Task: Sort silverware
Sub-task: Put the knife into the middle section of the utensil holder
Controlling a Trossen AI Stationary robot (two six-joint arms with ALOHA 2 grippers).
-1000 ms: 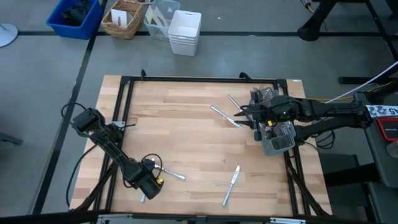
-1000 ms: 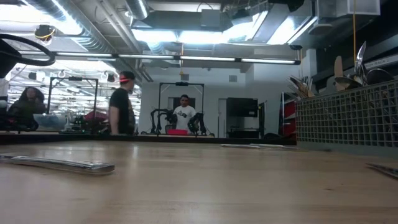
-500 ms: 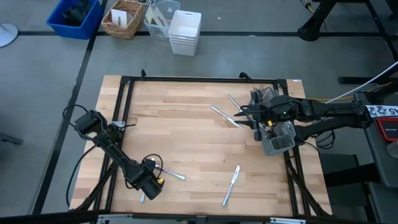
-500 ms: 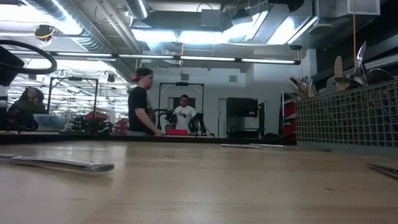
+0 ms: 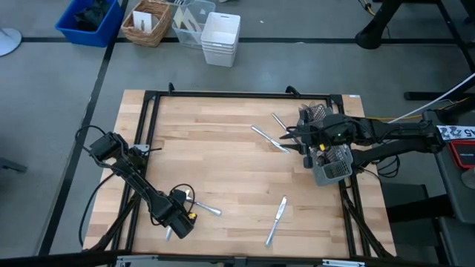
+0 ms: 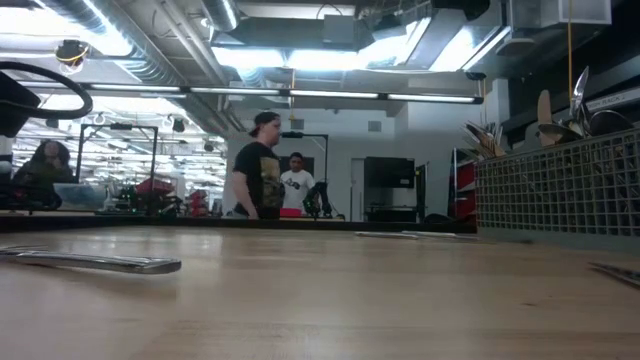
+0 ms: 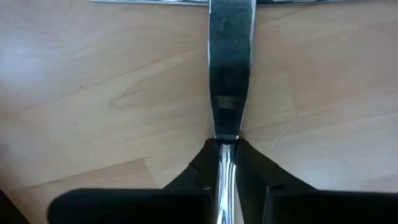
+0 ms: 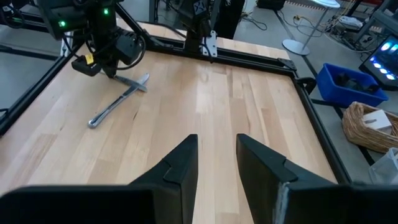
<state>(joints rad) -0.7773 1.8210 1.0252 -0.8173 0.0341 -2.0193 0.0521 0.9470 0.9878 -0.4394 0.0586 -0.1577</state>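
Several pieces of silverware lie flat on the wooden table: two (image 5: 269, 137) near the caddy, a knife (image 5: 276, 220) near the front, and a few at the front left (image 5: 208, 211). My left gripper (image 5: 178, 219) points down at the front left and is shut on one silver piece (image 7: 230, 68); which kind it is I cannot tell. My right gripper (image 8: 217, 158) is open with nothing between its fingers. It hangs by the dark wire-mesh caddy (image 5: 332, 165) at the right edge, from which more silverware (image 6: 545, 110) sticks up. My left gripper pinches the piece's narrow part (image 7: 225, 146) between its two fingers (image 7: 199, 171), one on each long side. The fingers come from above, pointing down, and lie across the piece. The piece lies flat on the table, its wider part stretching away from the fingers.
Another silver piece (image 7: 186, 2) lies crosswise just beyond the held one's far end. A black frame (image 5: 223, 94) borders the table. Bins and a basket (image 5: 148, 22) stand on the floor behind. People (image 6: 260, 180) move in the room beyond.
A person in the room behind the table has walked toward the right. Nothing on the table has visibly moved.
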